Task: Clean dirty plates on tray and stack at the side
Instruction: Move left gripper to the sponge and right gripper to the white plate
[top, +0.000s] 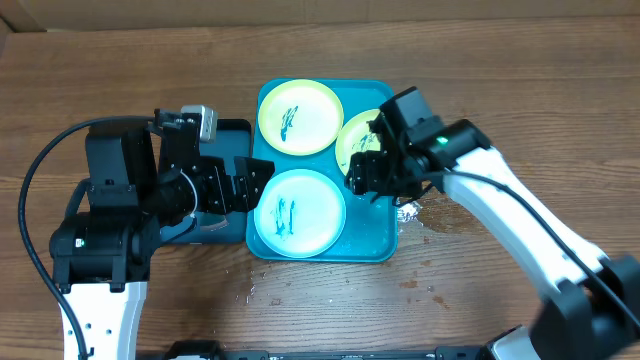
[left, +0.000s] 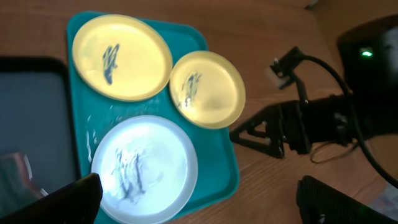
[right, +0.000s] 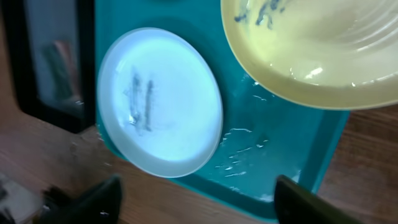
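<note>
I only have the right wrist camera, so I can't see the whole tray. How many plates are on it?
Observer: Three: the light blue plate, a small yellow-green plate, and a larger yellow-green plate in the far left corner of the tray.
Operator: Is that larger one dirty too?
Observer: Yes, a blue-green scribble crosses its centre.
Operator: Where's the left hand?
Observer: The left hand is open, at the tray's left edge beside the light blue plate.

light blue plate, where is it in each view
Overhead: light blue plate in the lower left of the cyan tray.
Left wrist: plate at the bottom, left of centre.
Right wrist: plate left of centre.
Shared landmark: the black tray beside the cyan tray, on the plate's side.
</note>
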